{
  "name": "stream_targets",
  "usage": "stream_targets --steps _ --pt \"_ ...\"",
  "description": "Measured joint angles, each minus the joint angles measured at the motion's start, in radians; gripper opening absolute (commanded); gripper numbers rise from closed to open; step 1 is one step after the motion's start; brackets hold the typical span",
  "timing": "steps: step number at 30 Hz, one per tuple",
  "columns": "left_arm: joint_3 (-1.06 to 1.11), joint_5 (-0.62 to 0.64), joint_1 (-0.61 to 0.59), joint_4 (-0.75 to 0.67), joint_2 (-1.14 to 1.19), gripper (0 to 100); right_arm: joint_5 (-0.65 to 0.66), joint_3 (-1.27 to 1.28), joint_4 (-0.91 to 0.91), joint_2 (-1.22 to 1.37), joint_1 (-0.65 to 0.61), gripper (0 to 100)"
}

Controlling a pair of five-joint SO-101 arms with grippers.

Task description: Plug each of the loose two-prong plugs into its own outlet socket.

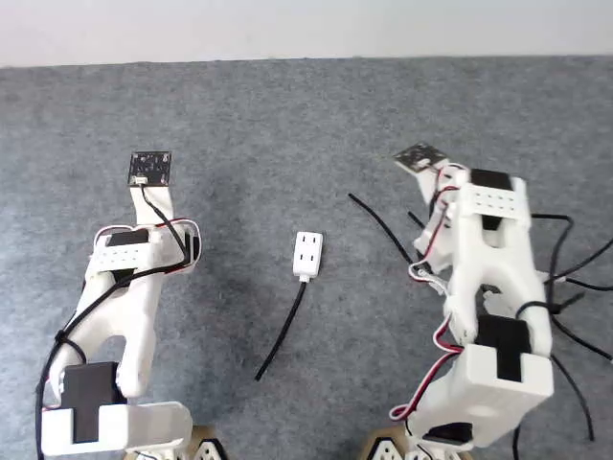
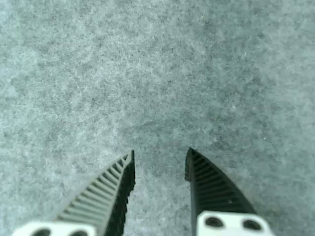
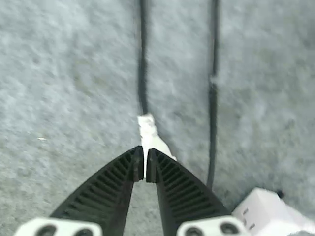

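- The left end effector is being held spread, with bare grey desk showing under and ahead of it.
- The right end effector is being pressed almost together, and a white plug is being pinched at its tips.
- The plug's black cord is being seen running straight ahead of those tips, with a second cord lying just beside it.
- The white outlet strip is being seen lying on the desk between the two arms, apart from both end effectors.

light: bright, even — diffuse | shadows: soft, faint | contrast: low
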Motion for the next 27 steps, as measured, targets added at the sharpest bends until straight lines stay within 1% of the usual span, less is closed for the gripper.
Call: stream_targets --steps 7,12,19,27 --pt "0.000 0.000 0.000 0.000 0.000 16 0.005 0.000 -0.020 0.081 0.044 0.9" --pt "0.000 0.000 0.000 0.000 0.000 16 0.006 -0.008 -0.025 0.150 0.048 0.9" --pt "0.000 0.000 0.000 0.000 0.000 16 0.008 -0.034 0.014 0.163 0.031 0.9" --pt "0.000 0.000 0.000 0.000 0.000 16 0.006 -0.020 0.060 0.163 -0.021 0.9"
